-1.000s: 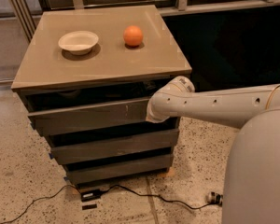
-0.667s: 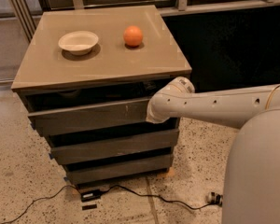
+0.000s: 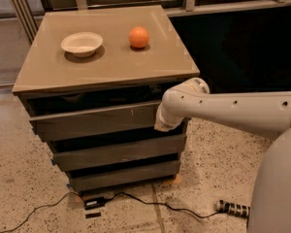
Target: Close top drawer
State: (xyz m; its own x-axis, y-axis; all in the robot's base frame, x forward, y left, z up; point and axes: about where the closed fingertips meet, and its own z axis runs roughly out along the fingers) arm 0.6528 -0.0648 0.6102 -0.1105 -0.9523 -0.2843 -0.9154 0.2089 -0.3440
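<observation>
The top drawer (image 3: 97,121) is the tallest grey front of the cabinet, with a small pale scratch right of its middle. It stands slightly out from the cabinet, with a dark gap above it under the tabletop. My gripper (image 3: 161,124) is at the end of the white arm that reaches in from the right. It is against the right end of the drawer's front. The gripper's tip shows at the wrist's lower end.
A white bowl (image 3: 81,43) and an orange (image 3: 138,37) sit on the tan cabinet top (image 3: 111,67). Two slimmer grey drawer fronts (image 3: 119,152) lie below. A black cable (image 3: 136,198) and a small black box (image 3: 94,203) lie on the speckled floor. My white base (image 3: 276,188) fills the lower right.
</observation>
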